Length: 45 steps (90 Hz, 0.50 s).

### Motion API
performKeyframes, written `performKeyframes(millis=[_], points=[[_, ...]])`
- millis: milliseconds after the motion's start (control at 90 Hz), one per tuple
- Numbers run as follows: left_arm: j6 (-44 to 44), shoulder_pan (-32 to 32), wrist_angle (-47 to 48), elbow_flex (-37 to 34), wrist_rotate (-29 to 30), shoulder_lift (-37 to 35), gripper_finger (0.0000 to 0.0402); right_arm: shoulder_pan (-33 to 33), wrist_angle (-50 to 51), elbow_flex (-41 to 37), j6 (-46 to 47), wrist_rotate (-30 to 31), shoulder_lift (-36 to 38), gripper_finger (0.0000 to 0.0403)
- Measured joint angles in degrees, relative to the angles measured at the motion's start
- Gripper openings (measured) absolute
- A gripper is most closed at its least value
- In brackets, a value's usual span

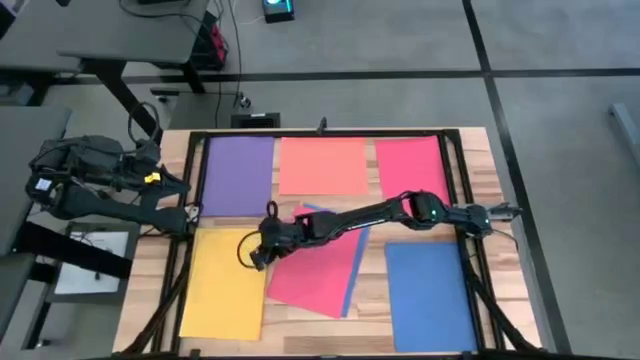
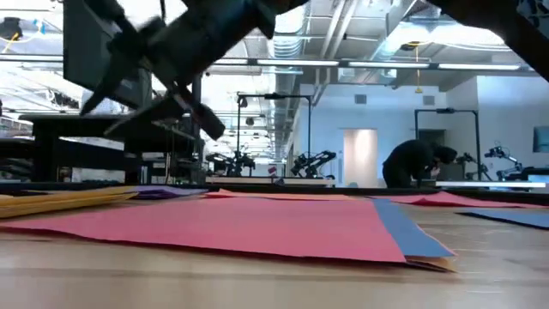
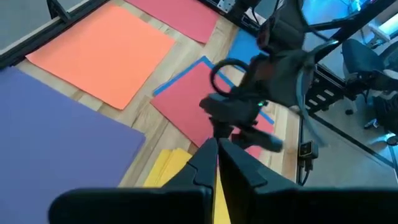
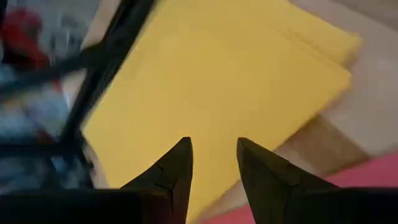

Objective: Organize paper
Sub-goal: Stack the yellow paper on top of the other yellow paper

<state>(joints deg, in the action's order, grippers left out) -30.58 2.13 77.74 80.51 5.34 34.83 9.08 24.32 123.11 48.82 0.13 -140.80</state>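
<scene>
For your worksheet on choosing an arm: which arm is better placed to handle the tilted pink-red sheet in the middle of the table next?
The right arm. Its open gripper hangs at the pink-red sheet's edge beside the yellow paper; the left gripper waits at the table's left edge.

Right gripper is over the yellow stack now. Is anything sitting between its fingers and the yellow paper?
Nothing visible. The right gripper hangs open above the yellow paper, with only bare yellow sheet showing past its fingers. The loose pink-red sheet lies beside the stack, not over it.
</scene>
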Motion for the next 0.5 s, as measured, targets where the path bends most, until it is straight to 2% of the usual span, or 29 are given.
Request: performKeyframes(millis=[67, 144, 322, 500], points=[[0.12, 0.00, 0.02, 0.00, 0.00, 0.00, 0.0000, 1.09, 0.83, -0.06, -10.42, -0.07, -0.53, 0.0114], [0.12, 0.00, 0.02, 0.00, 0.00, 0.00, 0.0000, 2.17, 0.82, -0.11, -17.09, -0.34, -1.06, 0.0098], [0.14, 0.00, 0.00, 0.00, 0.00, 0.00, 0.0000, 2.89, 0.17, -2.55, -21.88, 2.44, -0.99, 0.0012], [0.76, 0.00, -0.07, -0.02, 0.02, 0.00, 0.0000, 2.36, -3.46, -2.54, -24.30, 2.47, -4.05, 0.0004]])
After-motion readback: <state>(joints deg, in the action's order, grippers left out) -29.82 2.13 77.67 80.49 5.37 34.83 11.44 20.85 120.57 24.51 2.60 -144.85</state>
